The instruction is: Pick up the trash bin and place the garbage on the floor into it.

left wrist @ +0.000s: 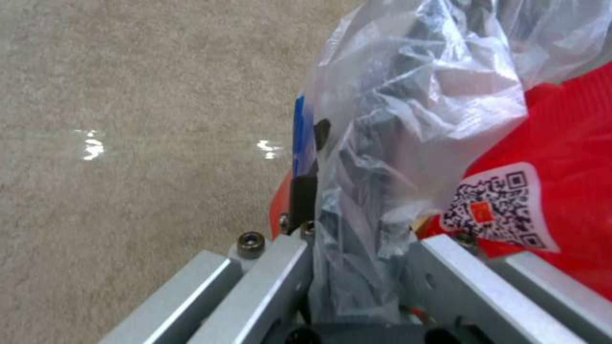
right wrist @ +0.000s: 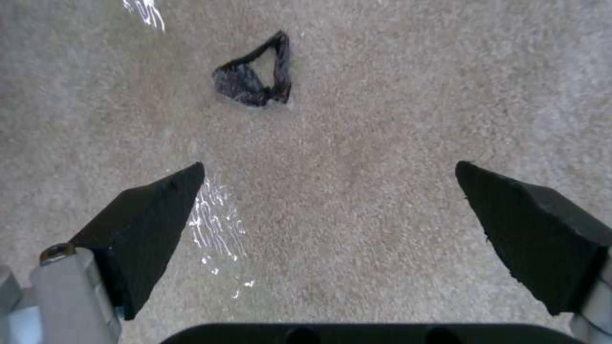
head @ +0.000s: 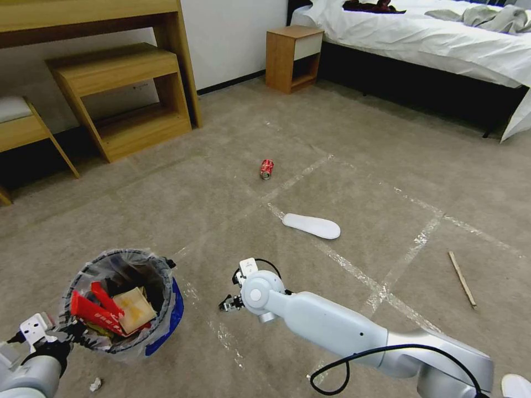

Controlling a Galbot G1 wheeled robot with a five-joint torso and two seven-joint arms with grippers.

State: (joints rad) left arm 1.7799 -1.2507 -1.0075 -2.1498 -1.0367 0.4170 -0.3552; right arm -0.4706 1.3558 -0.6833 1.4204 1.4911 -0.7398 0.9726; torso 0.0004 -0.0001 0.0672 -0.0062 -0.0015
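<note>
The trash bin, dark and lined with a crinkly clear bag, sits at the lower left with red wrappers and a brown piece inside. My left gripper is shut on its near rim. The left wrist view shows that gripper clamped over the bag-covered rim, beside a red wrapper. My right gripper hovers low over the floor right of the bin. Its fingers stand open above a small dark scrap. Garbage lies around: a red can, a white insole, a wooden stick, a paper crumb.
Wooden shelves stand at the back left, a nightstand and a bed at the back right. Shiny tape strips cross the carpet. Another white piece lies at the lower right corner.
</note>
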